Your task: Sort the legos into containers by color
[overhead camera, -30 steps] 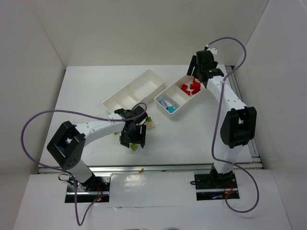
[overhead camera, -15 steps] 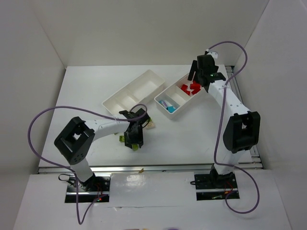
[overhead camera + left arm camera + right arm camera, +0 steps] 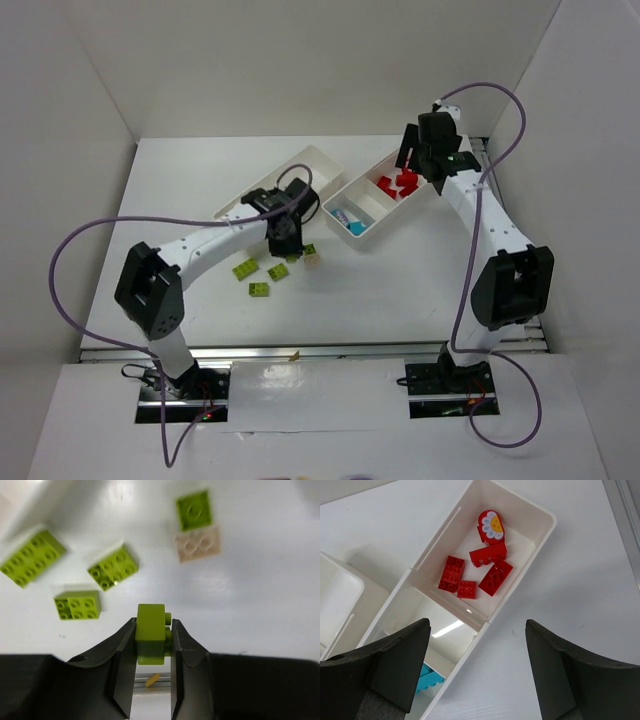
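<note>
My left gripper (image 3: pixel 152 630) is shut on a lime green lego (image 3: pixel 150 630) and holds it above the table. In the top view it (image 3: pixel 285 232) hangs at the near edge of the left container (image 3: pixel 305 180). Three loose lime legos (image 3: pixel 113 568) lie below, and a fourth (image 3: pixel 194 510) touches a beige lego (image 3: pixel 197 544). My right gripper (image 3: pixel 477 630) stands open and empty over the right container (image 3: pixel 540 510). That container holds several red legos (image 3: pixel 475 575) in its far compartment and a cyan lego (image 3: pixel 427 680) in the near one.
The loose lime legos (image 3: pixel 259 280) and the beige one (image 3: pixel 315 259) lie between the trays and the arm bases. A purple cable (image 3: pixel 150 225) loops over the left arm. White walls enclose the table on three sides.
The left gripper has shut on a lime lego, lifted it off the table and carried it away from the arm bases toward the left container. The right gripper has stayed open above the right container.
</note>
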